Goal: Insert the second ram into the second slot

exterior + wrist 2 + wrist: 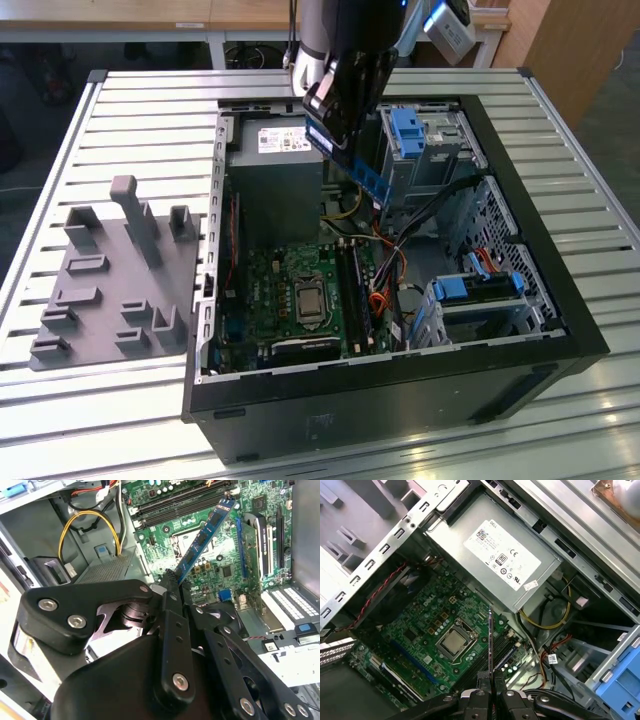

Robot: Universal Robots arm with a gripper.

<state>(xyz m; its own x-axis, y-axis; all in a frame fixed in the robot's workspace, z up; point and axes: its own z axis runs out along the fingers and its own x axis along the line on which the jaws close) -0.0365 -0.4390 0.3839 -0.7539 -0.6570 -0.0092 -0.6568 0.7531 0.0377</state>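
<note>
My gripper (340,140) hangs over the open computer case (520,250), shut on the second ram (366,176), a thin blue stick tilted down toward the motherboard. In the second wrist view the second ram (204,536) reaches out from the gripper (170,582) with its row of black chips showing, above the green motherboard (215,570). In the first wrist view the second ram (490,635) appears edge-on above the gripper (490,680). The long black memory slots (352,290) (180,504) (504,655) lie beside the processor socket (308,298), well below the stick; which is the second slot I cannot tell.
A grey power supply (275,180) (505,560) sits at the case's far end. Blue drive cages (410,135) (478,290) and loose cables (400,260) crowd the exterior view's right. A grey parts fixture (110,270) rests on the slatted table (150,110).
</note>
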